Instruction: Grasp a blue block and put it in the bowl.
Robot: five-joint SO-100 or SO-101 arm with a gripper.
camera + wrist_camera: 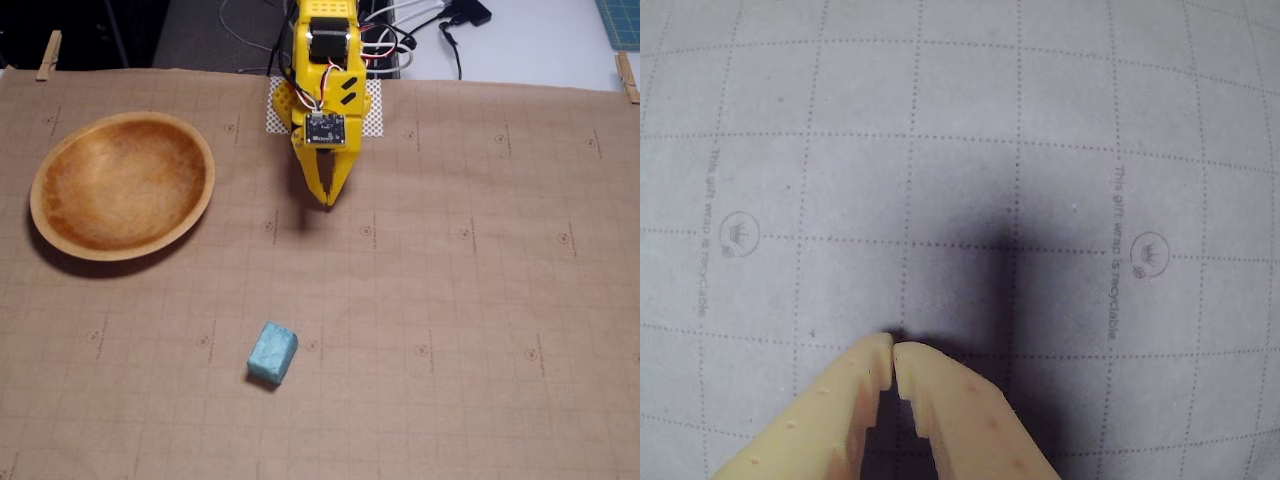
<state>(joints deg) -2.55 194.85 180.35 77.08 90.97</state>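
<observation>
End effector (328, 203), tips pressed together and empty, hangs near the arm's base, so the reach is not yet begun: next it must spread and descend over the blue block (272, 352), which lies well apart from the bowl (196, 205).

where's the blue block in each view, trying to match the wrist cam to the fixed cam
Wrist view: not in it; only gridded paper and the closed gripper tips at the bottom edge.
Fixed view: the blue block lies low and left of centre, below the gripper and lower right of the bowl.
Shared landmark: the yellow gripper over the gridded paper.
</observation>
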